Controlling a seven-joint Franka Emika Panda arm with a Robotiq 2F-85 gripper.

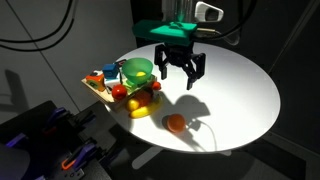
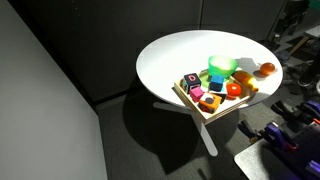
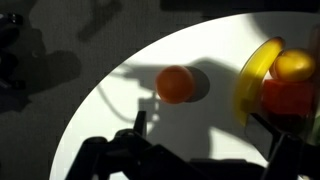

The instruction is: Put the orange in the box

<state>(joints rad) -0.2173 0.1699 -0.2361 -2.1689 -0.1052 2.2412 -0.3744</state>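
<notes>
The orange [image 3: 175, 84] is smooth and glossy. The box [image 2: 190, 105] looks like pale bare wood. The green bowl [image 1: 137, 70] has a shiny plastic look. The surface [image 1: 240, 90] is white, smooth and matt. The hand [image 1: 178, 84] is matt black.

One orange [image 1: 175, 122], one box [image 2: 188, 104], one bowl [image 1: 137, 72]

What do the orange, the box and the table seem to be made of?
Orange: possibly a plastic toy fruit. It looks smooth and evenly coloured with a slight sheen, but the blur leaves real fruit open.
Box: light wood, going by its tan, matte rim.
Table: a smooth white top, perhaps laminate or paint. I cannot tell which.
</notes>
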